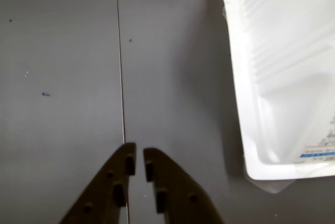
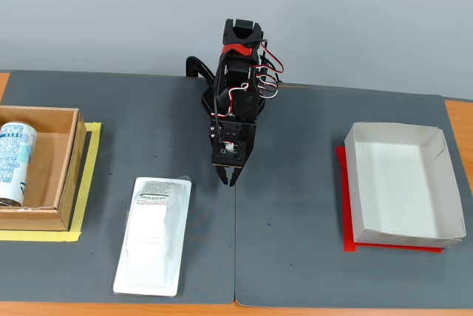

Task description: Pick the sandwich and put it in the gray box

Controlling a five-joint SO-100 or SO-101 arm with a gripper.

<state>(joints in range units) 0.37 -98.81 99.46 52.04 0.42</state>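
The sandwich [image 2: 153, 238] is a long white wrapped pack lying flat on the dark mat, its grey-green label at the far end. In the wrist view the sandwich [image 1: 282, 77] fills the right side. My gripper [image 2: 229, 177] hangs over the mat seam, to the right of the pack's label end in the fixed view and apart from it. In the wrist view the gripper [image 1: 137, 155] points down at bare mat, fingers nearly touching with nothing between them. The gray box [image 2: 392, 133] sits empty at the right on a red sheet.
A brown cardboard box [image 2: 65, 176] on yellow tape stands at the left with a blue-white can [image 2: 15, 161] lying inside. A seam [image 1: 120, 77] runs between two dark mats. Orange tabletop shows at the edges.
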